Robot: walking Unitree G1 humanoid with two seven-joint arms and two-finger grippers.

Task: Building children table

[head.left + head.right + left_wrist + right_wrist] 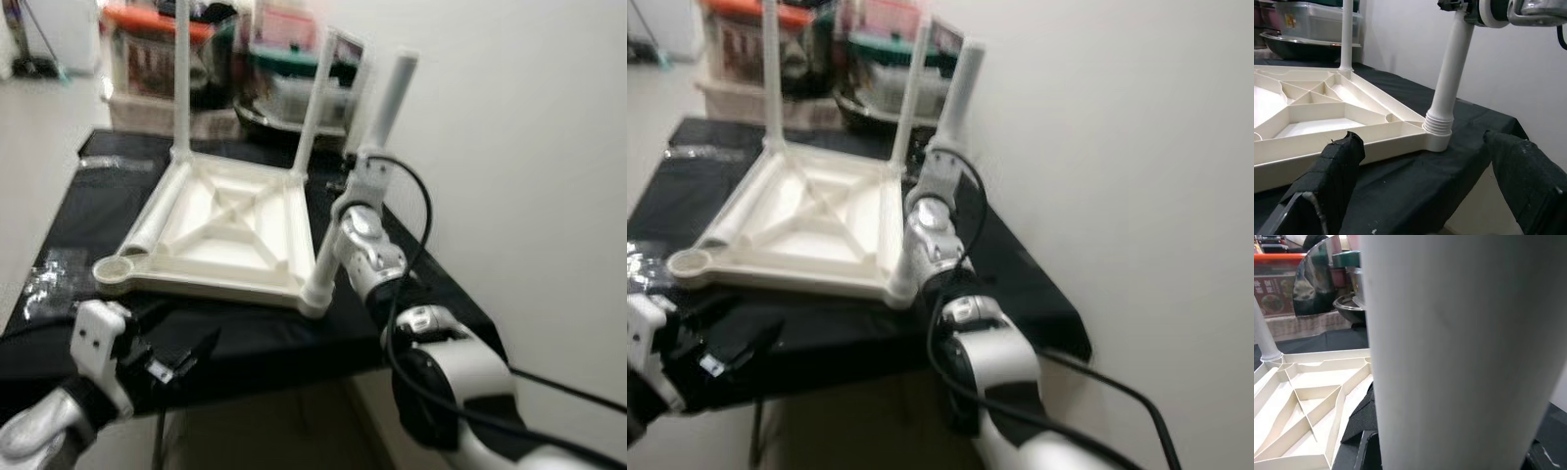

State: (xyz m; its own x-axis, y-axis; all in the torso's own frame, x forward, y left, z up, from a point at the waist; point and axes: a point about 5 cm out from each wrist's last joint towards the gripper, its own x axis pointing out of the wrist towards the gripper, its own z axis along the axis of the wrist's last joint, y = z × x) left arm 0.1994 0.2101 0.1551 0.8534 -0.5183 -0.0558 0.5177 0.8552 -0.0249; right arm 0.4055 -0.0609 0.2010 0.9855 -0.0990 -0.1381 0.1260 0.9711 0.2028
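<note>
A white plastic tabletop lies upside down on a black table. Two white legs stand upright in its far corners. A third leg stands tilted in the near right corner socket, and my right gripper is shut on its middle; this leg is very close in the right wrist view. The near left socket is empty, and a loose leg lies along the left rim. My left gripper hangs open at the table's front edge, holding nothing.
Storage bins and a metal bowl crowd the far end of the table. A white wall runs close along the right side. Clear plastic wrapping lies on the table's left edge.
</note>
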